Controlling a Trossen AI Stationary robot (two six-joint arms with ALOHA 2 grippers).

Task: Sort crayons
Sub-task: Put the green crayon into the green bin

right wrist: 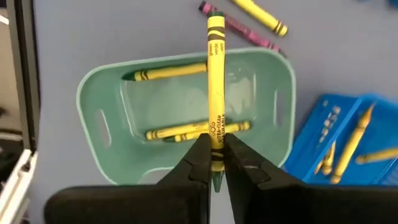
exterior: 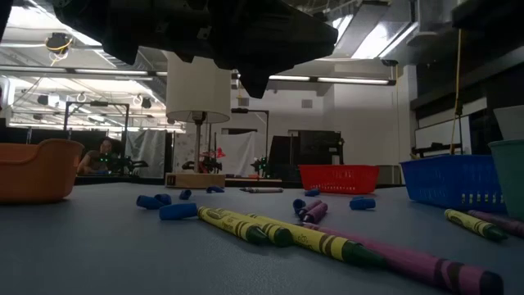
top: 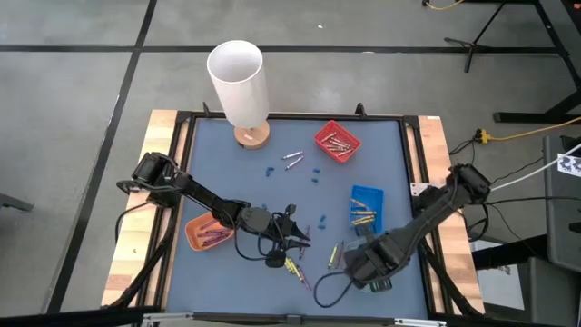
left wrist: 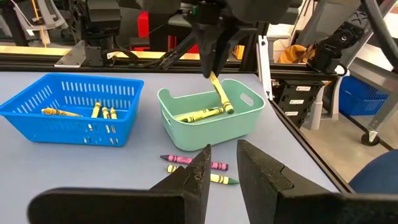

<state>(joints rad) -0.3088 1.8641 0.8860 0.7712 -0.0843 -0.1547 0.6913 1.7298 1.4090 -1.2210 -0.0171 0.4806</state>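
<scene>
Nearest the front edge, the right gripper (right wrist: 213, 163) hangs over the green tray (right wrist: 93, 93), its fingers pinched tight on a yellow crayon (right wrist: 215, 74) that points out over three yellow ones already lying inside; if the jaws let go while the stick lies across the rim like this, it could tip out onto the blue mat (top: 227, 173) rather than drop in. Just left of that, the left gripper (left wrist: 222, 163) hovers low with its jaws partly apart and nothing between them, near loose yellow and purple crayons (top: 296, 269) on the mat, close enough to the other arm that a careless reach might knock it. Further back sit the orange tray (top: 195, 238) at left and the blue tray (top: 372, 193) at right, then small blue bits (top: 313, 174), the red tray (top: 349, 147) and a white cylinder (top: 238, 80) farthest away
</scene>
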